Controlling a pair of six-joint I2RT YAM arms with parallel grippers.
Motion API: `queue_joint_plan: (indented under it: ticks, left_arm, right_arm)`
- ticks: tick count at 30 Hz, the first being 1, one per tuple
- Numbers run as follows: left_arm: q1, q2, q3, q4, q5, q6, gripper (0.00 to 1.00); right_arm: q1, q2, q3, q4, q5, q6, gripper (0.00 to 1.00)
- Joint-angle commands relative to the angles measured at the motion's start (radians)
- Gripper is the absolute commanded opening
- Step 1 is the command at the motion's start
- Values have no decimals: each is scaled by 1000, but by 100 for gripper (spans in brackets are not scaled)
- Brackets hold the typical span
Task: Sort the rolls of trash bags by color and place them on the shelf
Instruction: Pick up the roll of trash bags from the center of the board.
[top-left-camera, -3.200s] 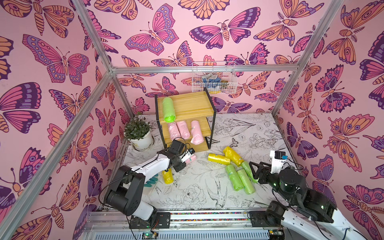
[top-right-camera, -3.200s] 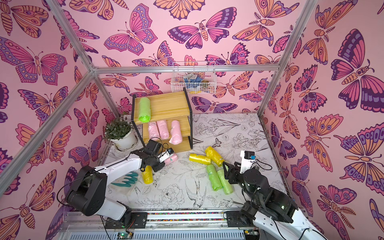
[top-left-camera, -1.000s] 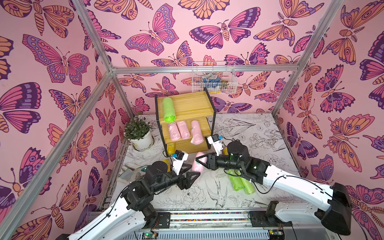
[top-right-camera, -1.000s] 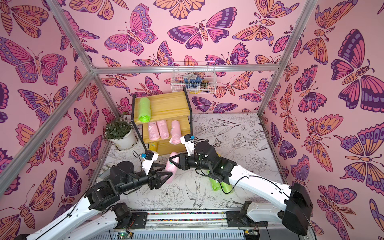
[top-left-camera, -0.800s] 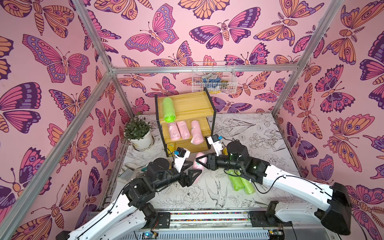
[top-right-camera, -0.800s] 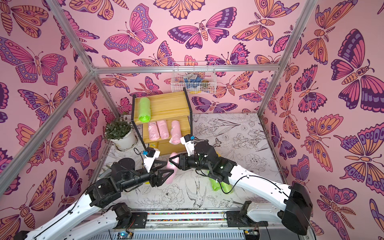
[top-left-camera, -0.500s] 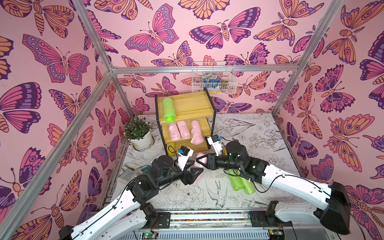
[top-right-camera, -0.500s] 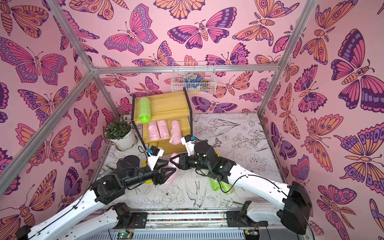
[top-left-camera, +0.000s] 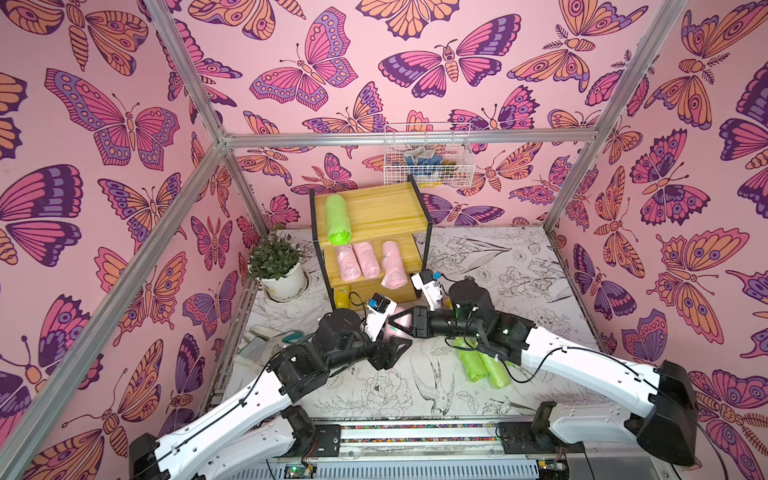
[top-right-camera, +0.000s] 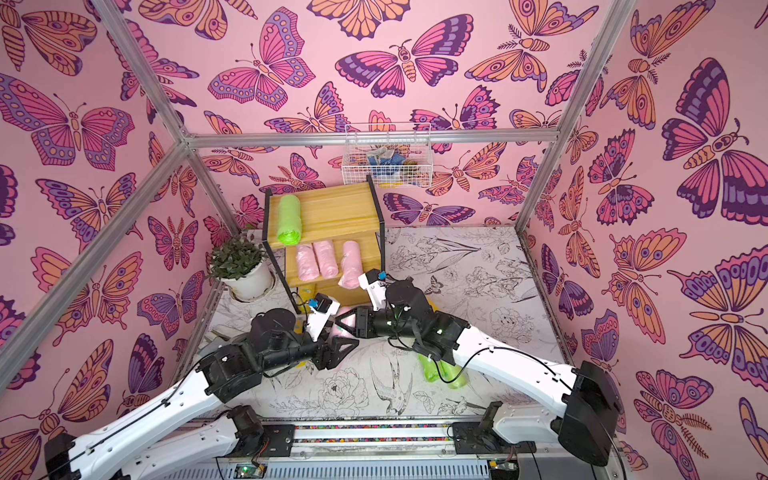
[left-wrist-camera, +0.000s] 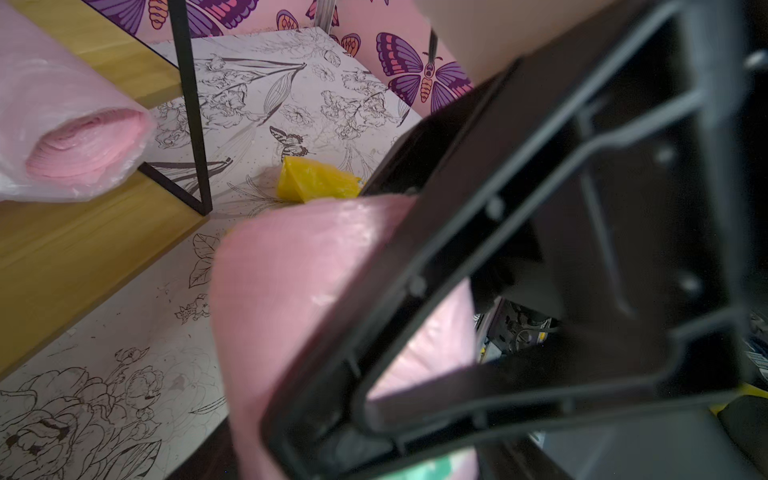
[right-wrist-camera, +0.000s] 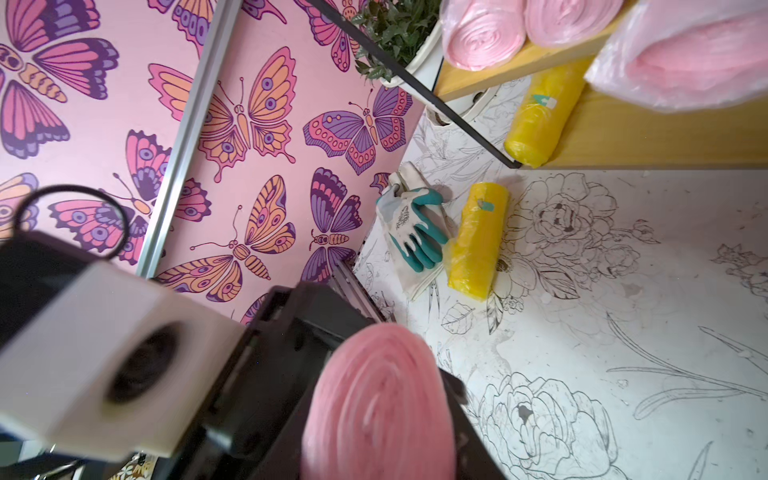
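Two robot hands meet on one pink roll (right-wrist-camera: 376, 407) at mid-frame in both top views, just in front of the shelf (top-left-camera: 374, 208).
Right hand (top-left-camera: 399, 322) is clamped on the pink roll and holds it clear of the counter (top-left-camera: 519, 266). Left hand (top-left-camera: 395, 341) has its jaws on either side of the same roll, but whether they grip it cannot be told. Higher in the frame, the shelf carries a green roll (top-left-camera: 337, 220) on its top board, three pink rolls (top-left-camera: 365, 259) on the middle board and a yellow roll (right-wrist-camera: 540, 120) at the bottom. Two green rolls (top-left-camera: 482, 365) lie lower right. This looks like a handover. Next, one hand must let go so the other can take the roll.
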Motion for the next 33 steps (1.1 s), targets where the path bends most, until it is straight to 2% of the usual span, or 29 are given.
queue_joint_plan:
  ticks: [1,5,9,12,13,14,15,16,17,19,24,27,31,33]
  left_arm:
    - [-5,-1,-11,15,-5,3,66]
    - [-6,-3,-1,15,-25,-4,53]
    - [-5,-6,15,14,-30,-4,49]
    - [-5,-15,25,14,-34,-8,29]
    - [-5,-19,26,14,-39,-11,18]
    - [-5,-22,26,14,-45,-16,6]
    - [-5,-26,26,14,-51,-21,0]
    - [-6,-30,25,14,-56,-28,0]
    - [-6,-36,22,13,-59,-36,0]
    - [-6,-49,19,14,-65,-51,0]
    - [-5,-88,18,14,-144,-148,0]
    - [-5,-115,30,14,-205,-248,0]
    - [-7,-153,37,45,-301,-395,0]
    - [-8,-184,4,119,-343,-471,0]
  right_arm:
    - [6,-26,50,57,-30,1,0]
    - [8,-20,51,46,-36,0,0]
    - [16,-3,62,22,-34,-12,0]
    - [27,14,86,-13,-24,-32,0]
    - [31,19,96,-34,-13,-40,8]
    - [34,21,106,-56,-2,-47,21]
    - [34,21,113,-79,10,-53,35]
    - [35,17,121,-117,32,-64,47]
    - [35,7,128,-153,61,-84,55]
    - [35,-24,135,-224,129,-116,63]
    - [21,-166,114,-384,336,-175,75]
    - [-7,-278,69,-442,407,-181,82]
    - [-40,-401,-17,-438,402,-131,90]
    - [-44,-418,-69,-374,331,-69,94]
